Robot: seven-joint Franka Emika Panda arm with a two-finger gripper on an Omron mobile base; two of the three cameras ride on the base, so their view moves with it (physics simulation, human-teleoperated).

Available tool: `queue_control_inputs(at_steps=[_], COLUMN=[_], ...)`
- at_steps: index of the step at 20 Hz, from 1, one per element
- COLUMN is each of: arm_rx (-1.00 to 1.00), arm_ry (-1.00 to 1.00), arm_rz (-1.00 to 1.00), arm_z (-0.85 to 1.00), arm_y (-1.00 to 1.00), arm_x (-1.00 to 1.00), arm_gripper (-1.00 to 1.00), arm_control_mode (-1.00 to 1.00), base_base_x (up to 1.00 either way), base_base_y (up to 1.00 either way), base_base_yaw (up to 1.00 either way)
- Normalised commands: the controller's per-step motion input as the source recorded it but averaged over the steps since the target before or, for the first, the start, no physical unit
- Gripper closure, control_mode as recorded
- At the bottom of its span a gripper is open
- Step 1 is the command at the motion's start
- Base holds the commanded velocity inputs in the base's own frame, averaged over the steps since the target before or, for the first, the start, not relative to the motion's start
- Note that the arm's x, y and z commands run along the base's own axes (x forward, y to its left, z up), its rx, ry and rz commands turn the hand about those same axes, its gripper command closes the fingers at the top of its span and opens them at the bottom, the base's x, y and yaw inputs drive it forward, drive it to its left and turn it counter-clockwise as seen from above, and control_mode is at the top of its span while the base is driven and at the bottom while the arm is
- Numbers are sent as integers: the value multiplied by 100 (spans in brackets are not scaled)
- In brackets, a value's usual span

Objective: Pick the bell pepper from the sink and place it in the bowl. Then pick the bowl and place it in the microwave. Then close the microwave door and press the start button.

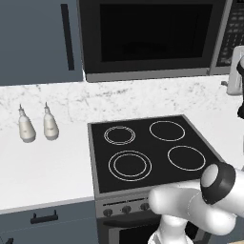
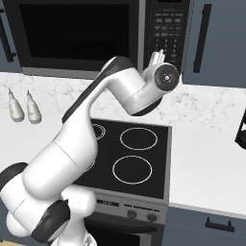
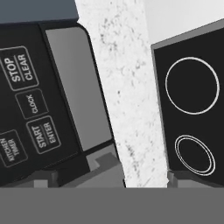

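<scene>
The black microwave [image 1: 155, 71] hangs above the stove, and its door [image 2: 77, 33] sits flush with the front. Its button panel [image 2: 166, 29] is to the right of the door. My gripper [image 2: 156, 57] is held up just in front of the lower part of that panel, apart from it. The hand view looks along the open gripper [image 3: 135, 179], whose widely spaced fingertips [image 3: 105, 168] hold nothing. There the START ENTER button [image 3: 43, 134] lies at the left, with STOP CLEAR [image 3: 21, 70] beyond it. The bell pepper, the bowl and the sink are out of view.
A black cooktop [image 1: 147, 147] with ring burners lies below the microwave, with oven knobs [image 1: 126, 208] on its front. Two pale bottles [image 1: 26, 125] stand on the white counter [image 1: 43, 167] to the left. A dark object [image 2: 241, 129] sits at the far right of the counter.
</scene>
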Motion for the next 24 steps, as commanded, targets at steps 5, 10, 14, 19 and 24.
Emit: queue_control_inputs(at_steps=[5, 10, 14, 19, 24], arm_rx=[0, 0, 0, 0, 0], arm_ry=[0, 0, -1, 0, 0], arm_rz=[0, 0, 0, 0, 0], arm_z=[0, -3, -3, -1, -6], arm_y=[-2, -5, -6, -2, -7], arm_x=[31, 23, 10, 17, 18], arm_gripper=[-100, -100, -100, -100, -100], arm_control_mode=[-100, -100, -100, -100, -100], base_base_x=[0, 0, 0, 0, 0], base_base_y=[0, 0, 0, 0, 0], base_base_yaw=[0, 0, 0, 0, 0])
